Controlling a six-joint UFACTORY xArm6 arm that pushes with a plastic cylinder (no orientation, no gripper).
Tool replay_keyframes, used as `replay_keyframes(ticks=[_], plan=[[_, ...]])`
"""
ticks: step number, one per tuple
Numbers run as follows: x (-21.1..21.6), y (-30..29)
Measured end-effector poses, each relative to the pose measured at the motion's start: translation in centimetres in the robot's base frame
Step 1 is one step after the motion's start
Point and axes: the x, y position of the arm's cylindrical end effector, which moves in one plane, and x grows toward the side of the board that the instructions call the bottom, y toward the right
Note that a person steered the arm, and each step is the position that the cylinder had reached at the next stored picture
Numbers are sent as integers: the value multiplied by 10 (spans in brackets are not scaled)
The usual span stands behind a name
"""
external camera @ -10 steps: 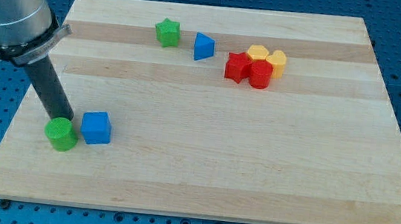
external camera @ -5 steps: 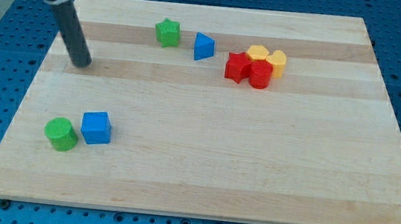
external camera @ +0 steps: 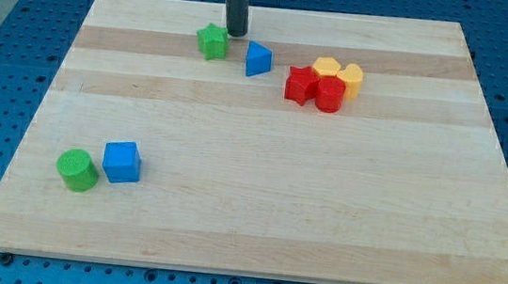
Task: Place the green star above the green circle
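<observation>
The green star (external camera: 212,41) lies near the view's top, left of centre. The green circle (external camera: 76,170) sits at the lower left of the wooden board (external camera: 276,201). My tip (external camera: 237,32) stands just to the upper right of the green star, close to it or touching it, between the star and the blue triangle (external camera: 258,59). The rod rises straight up out of the view's top.
A blue cube (external camera: 122,161) sits right beside the green circle on its right. A cluster of two red blocks (external camera: 314,88) and two yellow blocks (external camera: 339,72) lies right of the blue triangle.
My tip has moved from beside the green circle up and to the right across the board to the green star's upper right. No block has moved.
</observation>
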Motion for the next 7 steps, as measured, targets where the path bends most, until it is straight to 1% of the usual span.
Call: replay_keyframes(ticks=[1,3,5,7], plan=[[19,-17],[39,-61],[90,-83],[152,-114]])
